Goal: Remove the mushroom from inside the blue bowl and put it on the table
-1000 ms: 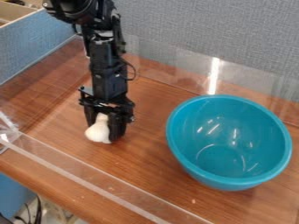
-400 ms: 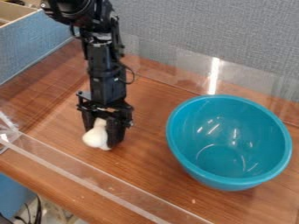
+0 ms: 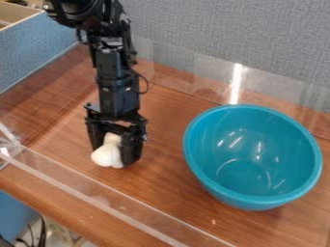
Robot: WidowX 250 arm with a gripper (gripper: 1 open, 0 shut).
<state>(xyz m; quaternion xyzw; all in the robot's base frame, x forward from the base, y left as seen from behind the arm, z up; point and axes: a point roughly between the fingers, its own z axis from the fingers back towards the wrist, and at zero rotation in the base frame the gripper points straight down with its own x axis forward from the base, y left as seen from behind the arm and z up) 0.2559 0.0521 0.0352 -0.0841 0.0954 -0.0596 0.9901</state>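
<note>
Parting wider than before: my gripper [image 3: 116, 141], jaws standing open around one pale mushroom [image 3: 108, 153], lying on the table [image 3: 175, 192].

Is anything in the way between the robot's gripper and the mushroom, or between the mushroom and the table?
No, nothing I can see is in the way. The gripper is right at the mushroom, with its fingers around it, and the mushroom is already down at the table, outside the bowl.

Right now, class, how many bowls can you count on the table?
1: the blue bowl, on the right side of the table. No other bowl shows.
</note>
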